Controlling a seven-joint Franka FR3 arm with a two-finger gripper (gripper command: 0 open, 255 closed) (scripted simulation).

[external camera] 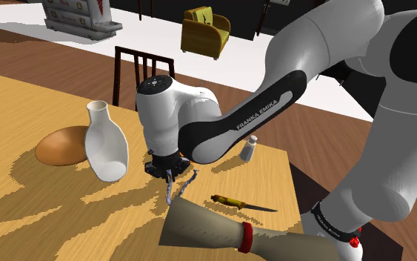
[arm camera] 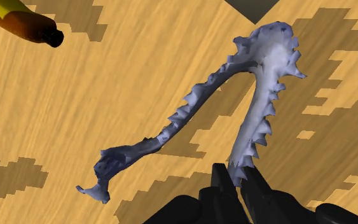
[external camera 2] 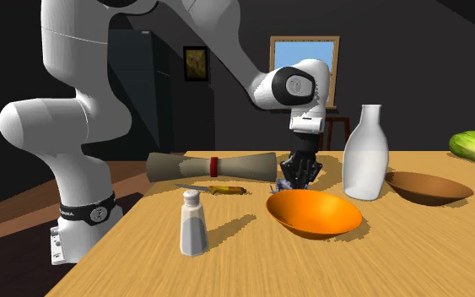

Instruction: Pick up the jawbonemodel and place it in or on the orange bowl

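The claw is almost closed, its two fingers pinching one toothed branch of the pale bluish jawbone near that branch's end. The other branch runs free beside it. In the shoulder view the claw points down at mid-frame, and the jawbone hangs from it right at the desk. I cannot tell whether it touches the wood. A white vase stands just left of the claw, and a knife lies to its lower right. In the second exterior view the orange bowl sits at centre, just in front of the claw and apart from the jawbone.
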